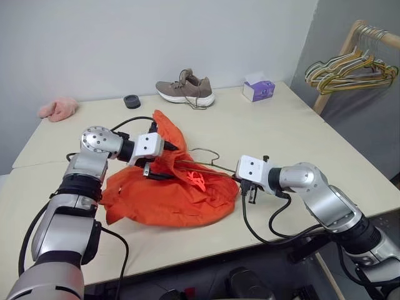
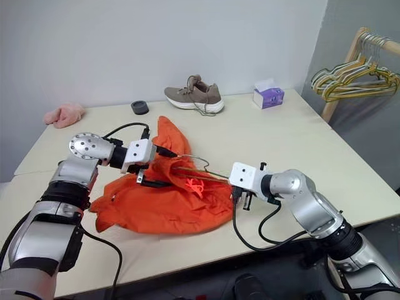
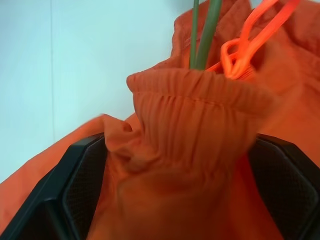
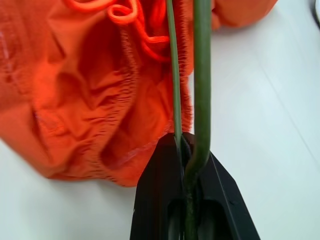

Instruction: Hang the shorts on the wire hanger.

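Black finger pads of the left gripper [image 3: 175, 200] stand spread wide on either side of the gathered elastic waistband of the shorts [image 1: 169, 194]; the fabric bunches between them, but whether they press it I cannot tell. That spread suits closing on the waistband and pinching it. From the bunched waistband two thin green rods of the wire hanger [image 4: 200, 90] emerge, so part of the hanger already lies inside the cloth. The right gripper [image 4: 189, 165] is clamped tight on the bent corner of the hanger, likely to steady it so the other arm can work the fabric over it. In the head views the shorts lie heaped on the pale table [image 1: 281, 125] between the two arms, one part lifted toward the left gripper, with the hanger's hook [image 1: 209, 153] showing just beyond the cloth. Farther back sit a shoe [image 1: 185, 89] and a tissue box [image 1: 258, 89].
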Available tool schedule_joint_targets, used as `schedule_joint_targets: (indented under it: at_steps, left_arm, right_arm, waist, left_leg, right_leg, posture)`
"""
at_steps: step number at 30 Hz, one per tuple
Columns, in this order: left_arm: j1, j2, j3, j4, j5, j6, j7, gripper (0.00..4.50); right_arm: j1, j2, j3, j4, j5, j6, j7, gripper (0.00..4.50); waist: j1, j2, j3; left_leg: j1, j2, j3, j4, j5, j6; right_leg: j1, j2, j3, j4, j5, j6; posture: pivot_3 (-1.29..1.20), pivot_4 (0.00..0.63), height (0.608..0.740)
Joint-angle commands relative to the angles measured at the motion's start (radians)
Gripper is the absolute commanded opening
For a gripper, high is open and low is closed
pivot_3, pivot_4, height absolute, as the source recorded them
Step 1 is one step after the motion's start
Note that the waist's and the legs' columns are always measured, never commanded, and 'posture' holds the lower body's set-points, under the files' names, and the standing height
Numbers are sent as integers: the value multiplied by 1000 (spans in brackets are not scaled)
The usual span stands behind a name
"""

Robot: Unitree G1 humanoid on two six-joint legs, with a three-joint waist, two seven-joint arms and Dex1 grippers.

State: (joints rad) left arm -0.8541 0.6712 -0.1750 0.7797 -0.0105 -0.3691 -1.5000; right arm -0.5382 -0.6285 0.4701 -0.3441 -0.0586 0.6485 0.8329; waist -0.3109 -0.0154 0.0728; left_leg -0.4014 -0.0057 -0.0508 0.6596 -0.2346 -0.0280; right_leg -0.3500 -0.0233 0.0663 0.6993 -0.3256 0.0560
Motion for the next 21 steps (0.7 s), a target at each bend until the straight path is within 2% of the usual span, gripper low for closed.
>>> schedule_joint_targets:
  at_steps: [1,3,14,15,20,21]
  left_arm:
    - [-7,5,-4,-37,-3,39,-5,4093]
    - [2,12,-9,-55,-7,59,-21,3638]
    - [35,25,0,-144,-26,148,-17,202]
    - [36,25,2,-147,-26,153,-15,75]
    - [49,33,5,-167,-23,168,-11,69]
    - [53,37,5,-171,-21,172,-9,69]
  right_arm:
    - [-28,6,-26,-47,-1,-19,9,0]
    - [-29,8,-24,-50,-3,-26,11,0]
    - [-36,4,-13,-35,-13,-88,40,0]
    - [-36,3,-12,-34,-14,-92,44,0]
    - [-28,-24,-18,-22,-30,-147,72,0]
    - [-24,-42,-25,-11,-40,-166,76,503]
  waist:
    - [0,0,0]
    - [0,0,0]
    - [1,0,0]
    - [1,0,0]
    - [1,0,0]
    - [1,0,0]
  left_leg:
    - [0,0,0,0,0,0]
    - [0,0,0,0,0,0]
    - [0,0,0,1,0,0]
    - [0,0,0,1,0,0]
    - [0,0,0,1,0,0]
    - [0,0,0,1,0,0]
  right_leg:
    - [0,0,0,0,0,0]
    - [0,0,0,0,0,0]
    - [0,0,0,0,0,0]
    - [1,0,0,0,0,0]
    - [1,0,0,0,0,0]
    - [1,0,0,0,0,0]
  posture:
    - [-311,23,740]
    - [-310,22,740]
    - [-301,18,740]
    - [-301,19,740]
    - [-300,17,740]
    - [-299,17,740]
